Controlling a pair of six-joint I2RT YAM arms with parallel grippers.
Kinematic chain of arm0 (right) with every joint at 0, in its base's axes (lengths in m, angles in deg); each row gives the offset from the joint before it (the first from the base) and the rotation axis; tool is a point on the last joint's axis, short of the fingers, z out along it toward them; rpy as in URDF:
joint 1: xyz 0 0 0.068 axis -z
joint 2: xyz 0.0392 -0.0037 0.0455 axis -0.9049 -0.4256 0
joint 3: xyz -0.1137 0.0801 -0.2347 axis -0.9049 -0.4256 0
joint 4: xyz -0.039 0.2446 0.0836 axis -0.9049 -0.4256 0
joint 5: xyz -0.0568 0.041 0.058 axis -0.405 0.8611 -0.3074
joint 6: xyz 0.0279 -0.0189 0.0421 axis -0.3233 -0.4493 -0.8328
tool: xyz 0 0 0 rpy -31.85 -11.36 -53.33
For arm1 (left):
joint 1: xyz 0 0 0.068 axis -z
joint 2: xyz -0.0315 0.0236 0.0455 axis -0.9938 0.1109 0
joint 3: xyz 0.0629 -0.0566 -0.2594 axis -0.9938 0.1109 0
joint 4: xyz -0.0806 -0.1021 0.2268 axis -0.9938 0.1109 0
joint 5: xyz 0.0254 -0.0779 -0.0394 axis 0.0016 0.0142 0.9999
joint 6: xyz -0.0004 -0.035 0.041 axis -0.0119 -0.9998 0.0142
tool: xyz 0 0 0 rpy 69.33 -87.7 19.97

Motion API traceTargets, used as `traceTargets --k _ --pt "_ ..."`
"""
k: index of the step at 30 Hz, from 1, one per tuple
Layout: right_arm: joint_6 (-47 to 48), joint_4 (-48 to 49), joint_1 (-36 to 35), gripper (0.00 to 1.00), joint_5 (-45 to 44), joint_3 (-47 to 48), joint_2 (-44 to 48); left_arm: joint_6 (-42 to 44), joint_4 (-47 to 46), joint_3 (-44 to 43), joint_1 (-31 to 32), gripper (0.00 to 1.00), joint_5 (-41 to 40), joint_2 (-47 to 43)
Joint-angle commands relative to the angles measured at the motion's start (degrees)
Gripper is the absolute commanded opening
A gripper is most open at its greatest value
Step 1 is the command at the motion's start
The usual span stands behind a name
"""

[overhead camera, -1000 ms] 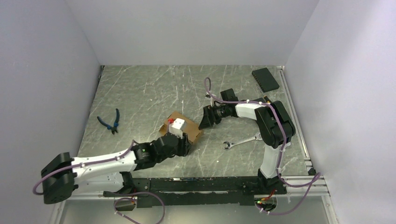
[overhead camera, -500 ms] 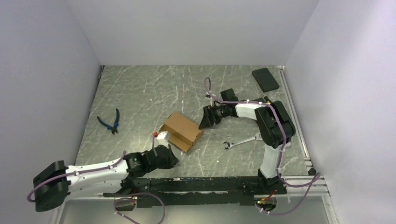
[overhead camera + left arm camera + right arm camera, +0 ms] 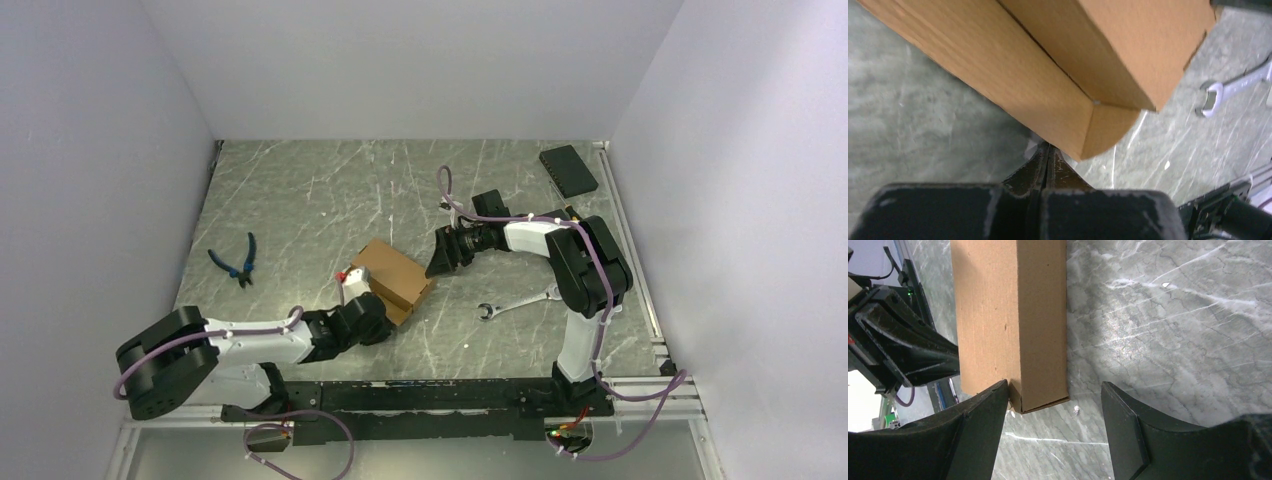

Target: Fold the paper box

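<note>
**Box Flap To Be Closed Between 2 Arms**

The paper box [image 3: 392, 278] is seen lying near the middle of the worktop [image 3: 300, 190], already formed into an oblong with a long seam showing. The left fingers [image 3: 1040, 167] are pressed together with nothing between them. Their tip is set just beside the lower corner of the box's long front flap, near the right end, and contact cannot be confirmed. The right fingers [image 3: 975, 425] are spread wide at the same end, with 1 at its corner and 1 over bare worktop. Folding up the long front flap is judged to be the step in hand. The box should be braced by 1 arm while a flap is pushed squarely along its crease by the other. A low, slow push is advised, since light cardboard may be slid or spun rather than folded.
</note>
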Motion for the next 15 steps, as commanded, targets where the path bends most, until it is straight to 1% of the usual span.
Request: traceTargets --k 1,4,8,12,15 --pt "2.0 -0.4 -0.4 0.70 -2.2 0.4 0.7 0.5 -5.2 -2.1 -3.4 0.02 -1.9 1.5" --pt "2.0 -0.4 -0.4 0.70 -2.3 0.4 0.7 3.5 -8.3 -3.1 -4.7 0.02 -1.6 1.2" --pt "2.0 -0.4 -0.4 0.70 -2.6 0.4 0.5 6.5 -9.6 -3.8 -5.5 0.05 0.8 0.9" --pt "2.0 -0.6 -0.4 0.70 -3.0 0.5 0.2 8.7 -12.8 -3.1 -5.9 0.14 4.4 1.1" --pt "2.0 -0.8 -0.4 0.70 -3.4 0.5 0.2 12.8 -13.4 -3.9 -6.8 0.23 8.9 1.7"
